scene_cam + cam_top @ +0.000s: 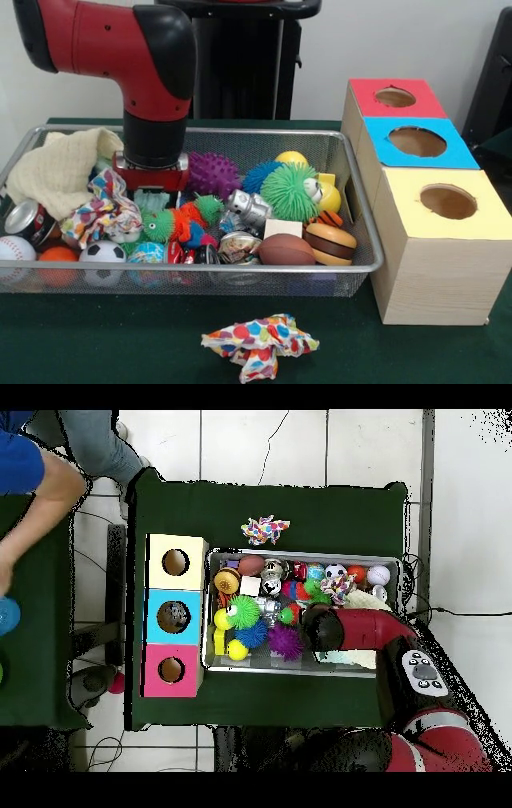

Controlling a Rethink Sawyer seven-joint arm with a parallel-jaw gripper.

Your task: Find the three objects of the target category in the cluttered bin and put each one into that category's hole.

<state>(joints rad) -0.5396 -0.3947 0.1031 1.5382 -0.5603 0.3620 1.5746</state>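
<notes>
The wire mesh bin (240, 270) is full of mixed toys, balls and cloths; it also shows in the overhead view (290, 672). My gripper (150, 180) reaches down into the bin's left part, behind a multicoloured cloth (104, 210) and next to a purple spiky ball (212, 174). Clutter hides its tip. In the overhead view the wrist (320, 627) covers it. The blue-topped box's hole (417, 142) is to the right of the bin, between the red and yellow boxes, and also shows in the overhead view (173, 617).
The bin holds a green fuzzy ball (290, 190), a brown football (286, 250), a burger toy (330, 243), a soccer ball (102, 256), a can (30, 220) and a cream cloth (60, 168). A spotted cloth (260, 344) lies on the table. A person's arm (40, 484) shows at the overhead view's upper left.
</notes>
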